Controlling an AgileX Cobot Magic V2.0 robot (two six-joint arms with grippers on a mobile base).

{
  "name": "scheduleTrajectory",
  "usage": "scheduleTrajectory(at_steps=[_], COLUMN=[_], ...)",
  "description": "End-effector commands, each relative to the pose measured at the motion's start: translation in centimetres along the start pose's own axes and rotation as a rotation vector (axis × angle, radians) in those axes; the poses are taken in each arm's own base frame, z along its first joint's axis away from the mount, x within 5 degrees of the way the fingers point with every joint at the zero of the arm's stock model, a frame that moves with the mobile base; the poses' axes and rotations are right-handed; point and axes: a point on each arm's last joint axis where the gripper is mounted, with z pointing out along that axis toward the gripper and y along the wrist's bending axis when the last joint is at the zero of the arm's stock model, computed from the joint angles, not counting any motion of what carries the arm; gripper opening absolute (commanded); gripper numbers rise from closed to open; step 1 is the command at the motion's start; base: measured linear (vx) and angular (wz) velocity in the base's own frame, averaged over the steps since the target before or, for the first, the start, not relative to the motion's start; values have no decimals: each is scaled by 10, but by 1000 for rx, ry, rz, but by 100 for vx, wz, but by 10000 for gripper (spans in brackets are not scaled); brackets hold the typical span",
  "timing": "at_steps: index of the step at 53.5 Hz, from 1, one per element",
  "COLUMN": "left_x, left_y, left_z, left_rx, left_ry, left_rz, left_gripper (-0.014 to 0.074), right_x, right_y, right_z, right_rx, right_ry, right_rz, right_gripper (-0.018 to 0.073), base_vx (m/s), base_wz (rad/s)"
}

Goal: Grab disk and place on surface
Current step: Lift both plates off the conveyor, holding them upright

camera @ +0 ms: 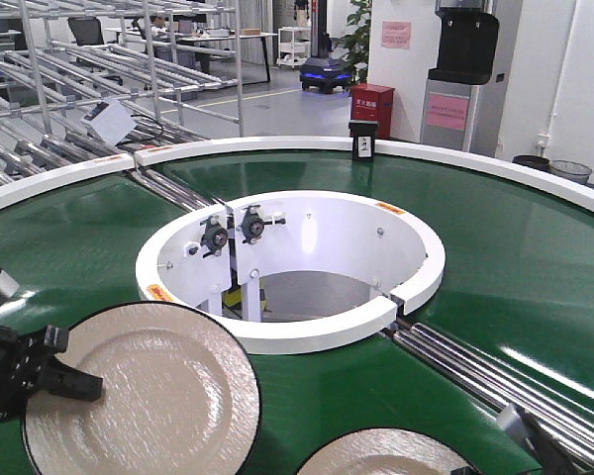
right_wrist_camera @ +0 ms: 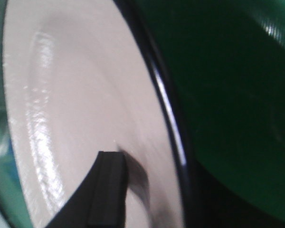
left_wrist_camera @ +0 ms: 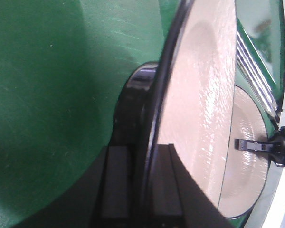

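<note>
Metal roller racks stand on a workshop floor behind the green conveyor belt, whose white inner ring walls an open well at its middle. At the near left, the left gripper straddles the black rim of a cream disk held above the belt. The left wrist view shows one finger on each side of that rim, clenched on it, with the disk's dark underside showing. Bare green belt runs from the disk up to the white ring. Just right, a second disk sits on the belt, with a narrow strip of belt between the two. The right gripper has one finger over this disk's face; I cannot tell whether its jaws are closed. Steel rollers cross the belt beside it
</note>
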Motion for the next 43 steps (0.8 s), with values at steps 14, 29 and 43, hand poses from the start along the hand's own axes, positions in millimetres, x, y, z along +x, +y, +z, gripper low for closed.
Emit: scheduleTrajectory(at_steps=[14,29,43], left_x=[-14,-8,8], left_y=[-27,-60,-113], left_z=[-19,9,45], left_rx=[76,145,260], left_ry=[-137,-92,-39], left_rz=[-75,-149,-174], left_gripper=[-1,-1,-1], right_x=[-9,-35,-54], right_y=[43,138,217], right_z=[-93,-166,-187], right_rx=[-199,-300,-403], right_ry=[-161,-328,-361], right_rz=[41,-74,-151], right_gripper=[-8,-8,-8], base_vx=[0,0,0], base_wz=[0,0,0])
